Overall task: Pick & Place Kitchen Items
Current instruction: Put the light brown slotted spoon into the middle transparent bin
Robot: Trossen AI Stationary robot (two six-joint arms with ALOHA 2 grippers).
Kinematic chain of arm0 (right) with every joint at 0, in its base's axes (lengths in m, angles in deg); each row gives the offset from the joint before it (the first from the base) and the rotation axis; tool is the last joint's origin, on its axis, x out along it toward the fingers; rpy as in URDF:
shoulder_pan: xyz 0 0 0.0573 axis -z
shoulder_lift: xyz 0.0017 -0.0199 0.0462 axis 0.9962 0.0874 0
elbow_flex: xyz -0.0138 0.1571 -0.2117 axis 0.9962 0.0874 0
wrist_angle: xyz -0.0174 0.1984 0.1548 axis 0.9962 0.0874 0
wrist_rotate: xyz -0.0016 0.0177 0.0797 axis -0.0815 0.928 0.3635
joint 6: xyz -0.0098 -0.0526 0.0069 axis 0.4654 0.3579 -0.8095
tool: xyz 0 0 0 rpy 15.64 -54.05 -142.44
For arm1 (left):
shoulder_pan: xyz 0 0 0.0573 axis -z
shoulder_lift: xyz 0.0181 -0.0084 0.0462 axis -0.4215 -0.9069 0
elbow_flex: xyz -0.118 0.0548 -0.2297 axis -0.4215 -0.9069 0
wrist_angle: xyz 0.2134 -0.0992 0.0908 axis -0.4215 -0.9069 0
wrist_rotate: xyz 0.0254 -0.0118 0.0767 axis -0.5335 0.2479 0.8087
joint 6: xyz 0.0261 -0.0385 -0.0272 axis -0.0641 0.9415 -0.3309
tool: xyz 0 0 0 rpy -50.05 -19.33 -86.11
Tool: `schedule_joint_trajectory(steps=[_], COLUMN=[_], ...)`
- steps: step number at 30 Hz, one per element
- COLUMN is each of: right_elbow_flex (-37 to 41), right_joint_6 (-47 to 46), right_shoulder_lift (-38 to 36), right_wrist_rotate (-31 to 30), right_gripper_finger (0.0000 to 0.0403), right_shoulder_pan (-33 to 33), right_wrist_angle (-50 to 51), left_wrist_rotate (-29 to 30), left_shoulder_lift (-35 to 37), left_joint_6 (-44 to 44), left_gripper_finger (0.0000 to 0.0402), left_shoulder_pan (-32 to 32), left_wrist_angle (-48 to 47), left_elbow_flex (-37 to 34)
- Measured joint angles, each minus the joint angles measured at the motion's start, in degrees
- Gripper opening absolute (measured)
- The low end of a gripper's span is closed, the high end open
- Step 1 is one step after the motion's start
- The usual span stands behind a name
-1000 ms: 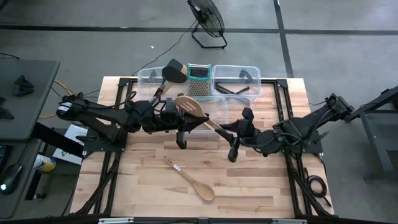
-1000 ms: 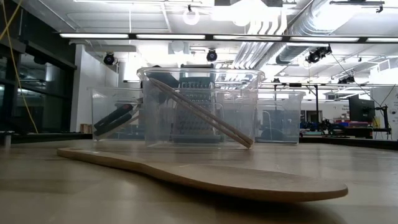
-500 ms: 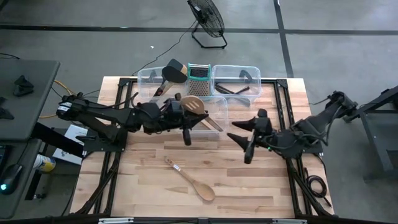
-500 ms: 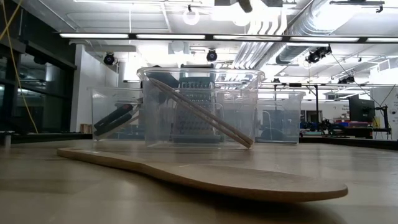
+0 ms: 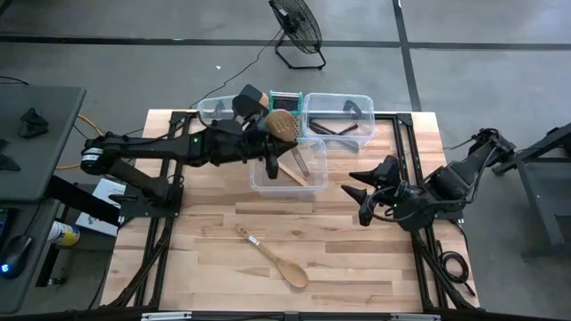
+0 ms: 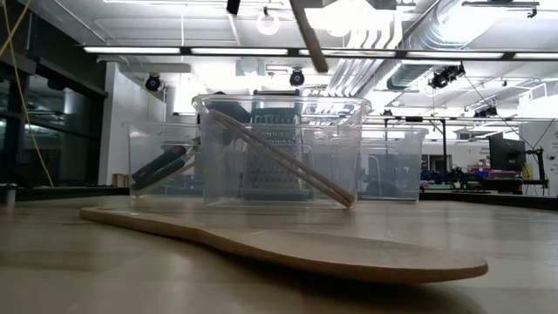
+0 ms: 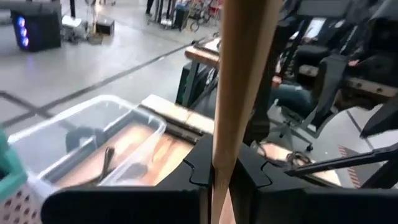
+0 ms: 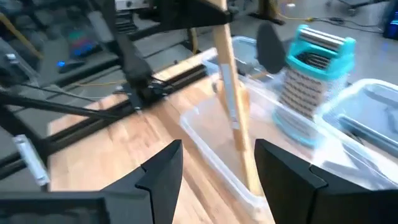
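- Spanning the table (image 5: 214, 267), three clear bins (image 5: 308, 174) sit at the far side — one nearer, two behind.
- One teal-topped grater (image 5: 284, 100) stands between the rear two.
- My left gripper (image 5: 266, 145) is clamped on one slotted wooden spatula (image 5: 281, 125), held over the near bin.
- My right gripper (image 5: 361, 194) hangs spread wide, holding nothing.
- One wooden spoon (image 5: 275, 259) lies on the table; no writing is legible.

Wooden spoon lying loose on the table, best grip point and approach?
Grip the wooden spoon mid-handle, coming straight down with fingers across the shaft. It lies flat and diagonal on the table, bowl toward the front edge; the handle is slim and nothing crowds it. The right hand, open, looks nearest.
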Motion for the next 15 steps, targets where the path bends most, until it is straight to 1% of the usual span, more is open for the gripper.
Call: schedule_joint_trajectory(steps=[4, 8, 15], right_elbow_flex=[0.0, 0.0, 1.5], right_joint_6=[-6.1, -11.2, -12.9], right_shoulder_lift=[0.0, 0.0, 0.0], right_wrist_rotate=[-3.5, -3.8, -3.7], right_gripper_finger=[0.0192, 0.0192, 0.0192], right_shoulder_pan=[0.0, 0.0, 0.0], right_wrist_angle=[6.1, 11.2, 11.9], left_wrist_rotate=[-0.3, -1.1, -1.3], left_shoulder_lift=[0.0, 0.3, 1.2], left_joint_6=[2.0, 4.2, 7.9], left_gripper_finger=[0.0017, 0.0017, 0.0017], left_shoulder_pan=[-1.6, -2.6, -5.2], left_wrist_angle=[-0.1, 1.4, 9.2], left_elbow_flex=[-2.3, -6.2, -12.5])
